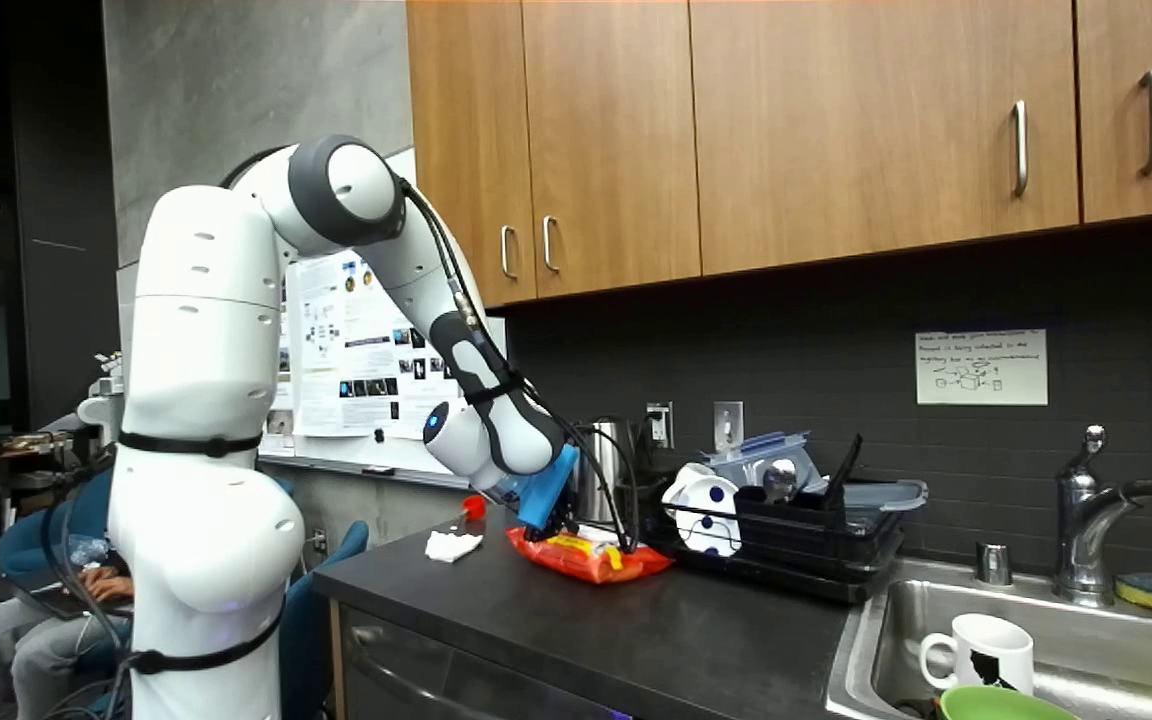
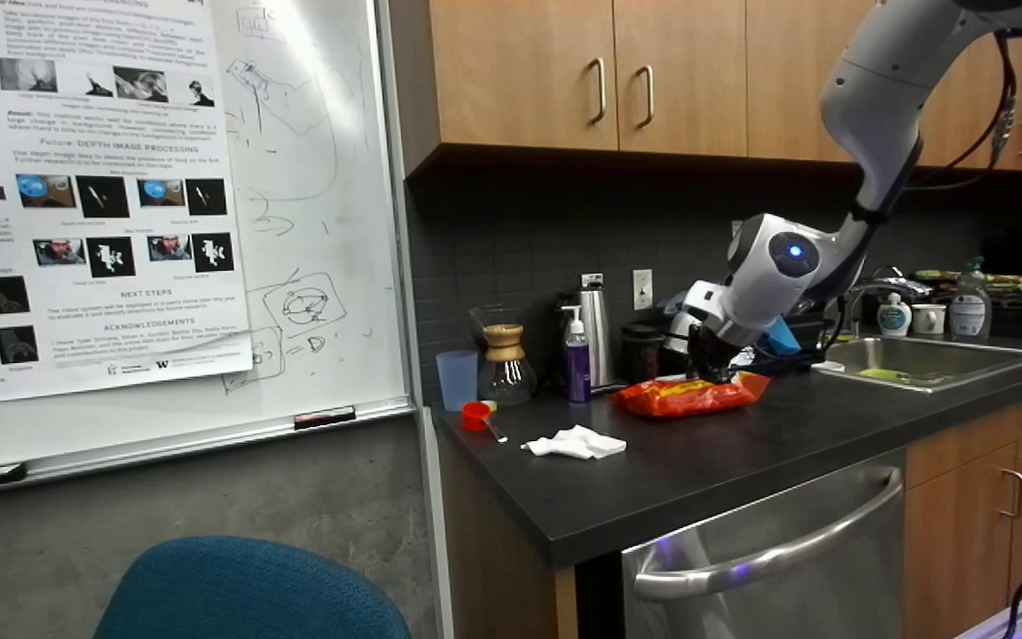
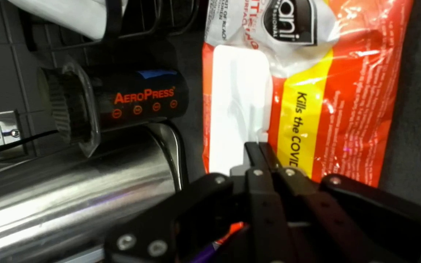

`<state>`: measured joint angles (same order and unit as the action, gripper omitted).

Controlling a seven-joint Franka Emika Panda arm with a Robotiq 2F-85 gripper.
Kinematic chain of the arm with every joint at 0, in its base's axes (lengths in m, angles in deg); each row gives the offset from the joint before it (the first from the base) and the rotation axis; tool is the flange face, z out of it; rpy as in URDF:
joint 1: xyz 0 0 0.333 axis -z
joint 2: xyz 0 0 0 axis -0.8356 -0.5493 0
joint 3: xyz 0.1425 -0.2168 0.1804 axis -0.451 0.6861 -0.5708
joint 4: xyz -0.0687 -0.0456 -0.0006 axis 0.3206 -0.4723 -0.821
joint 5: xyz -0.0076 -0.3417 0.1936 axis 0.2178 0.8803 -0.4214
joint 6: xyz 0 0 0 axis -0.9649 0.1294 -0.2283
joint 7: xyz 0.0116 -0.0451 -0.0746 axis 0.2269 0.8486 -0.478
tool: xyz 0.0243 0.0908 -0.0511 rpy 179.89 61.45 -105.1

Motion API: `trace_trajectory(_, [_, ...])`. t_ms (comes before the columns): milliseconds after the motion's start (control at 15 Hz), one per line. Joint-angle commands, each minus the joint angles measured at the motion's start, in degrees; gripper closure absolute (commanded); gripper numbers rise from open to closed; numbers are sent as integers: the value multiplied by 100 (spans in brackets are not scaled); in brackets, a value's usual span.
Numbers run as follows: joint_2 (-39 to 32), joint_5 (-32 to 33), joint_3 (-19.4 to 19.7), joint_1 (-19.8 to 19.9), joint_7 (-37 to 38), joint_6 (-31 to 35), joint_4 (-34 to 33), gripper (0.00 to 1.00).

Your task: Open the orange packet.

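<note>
The orange packet [image 3: 360, 95] lies flat on the dark counter, with silver and yellow printing. It also shows in both exterior views [image 1: 586, 567] [image 2: 684, 402]. A white lid [image 3: 232, 106] lies closed along one side of its top in the wrist view. My gripper [image 3: 257, 144] points down over the packet with its fingers together. Its fingertips are at the lid's edge beside the yellow band. I see nothing clearly pinched between them, and cannot tell how firmly they touch the lid. In both exterior views the gripper [image 1: 541, 530] [image 2: 711, 373] is right at the packet's top.
A steel flask [image 3: 79, 193] and a black AeroPress [image 3: 137, 96] stand close beside the packet. A loaded black dish rack [image 1: 786, 545] stands behind it. A white cloth [image 2: 575, 442], red scoop [image 2: 475, 416] and purple bottle [image 2: 577, 364] are on the counter. A sink [image 1: 871, 640] lies further along.
</note>
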<state>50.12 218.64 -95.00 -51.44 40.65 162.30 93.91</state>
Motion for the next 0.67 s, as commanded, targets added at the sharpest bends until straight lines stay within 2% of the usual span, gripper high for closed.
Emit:
trace_trajectory(0, [137,-150,11,-34,-314,72,-28,100])
trace_trajectory(600, [282,-319,-58,-75,-273,37,-86,100])
